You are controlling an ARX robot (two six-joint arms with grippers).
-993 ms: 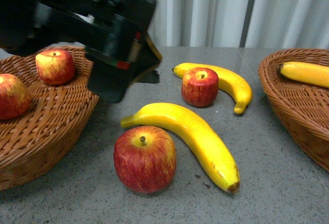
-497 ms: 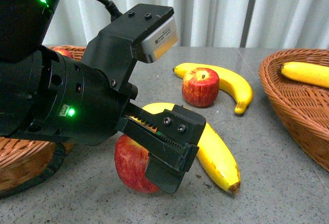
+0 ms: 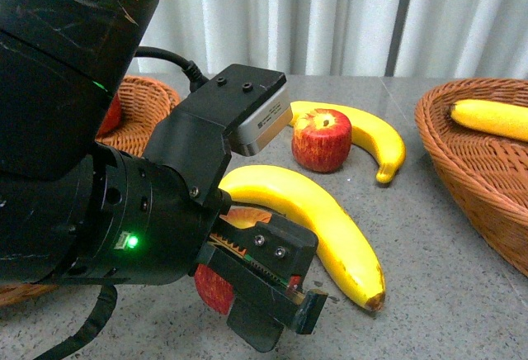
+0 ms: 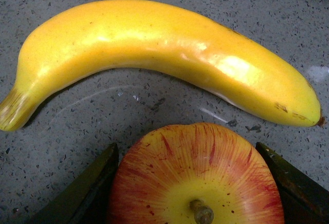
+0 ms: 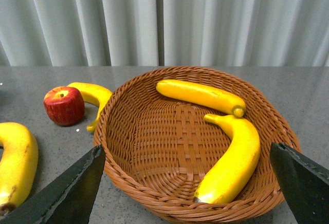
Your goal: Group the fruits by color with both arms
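My left gripper (image 3: 272,298) is closing on a red apple (image 3: 216,287) at the table's front; in the left wrist view the apple (image 4: 195,178) sits stem-up between both fingers (image 4: 85,193). A large yellow banana (image 3: 322,228) lies just beyond it, also in the left wrist view (image 4: 164,54). A second red apple (image 3: 321,139) rests against another banana (image 3: 371,137) farther back. My right gripper (image 5: 190,183) is open and empty in front of the right basket (image 5: 123,147), which holds two bananas (image 5: 231,152). The right arm does not show in the front view.
A wicker basket (image 3: 148,104) at the left is mostly hidden by my left arm; something red shows in it (image 3: 111,116). The right basket (image 3: 462,162) shows one banana (image 3: 491,116) in the front view. Grey curtains hang behind the table.
My left arm swung from the left basket down over the front apple, and its fingers are closing on that apple. The other fruits have not moved.
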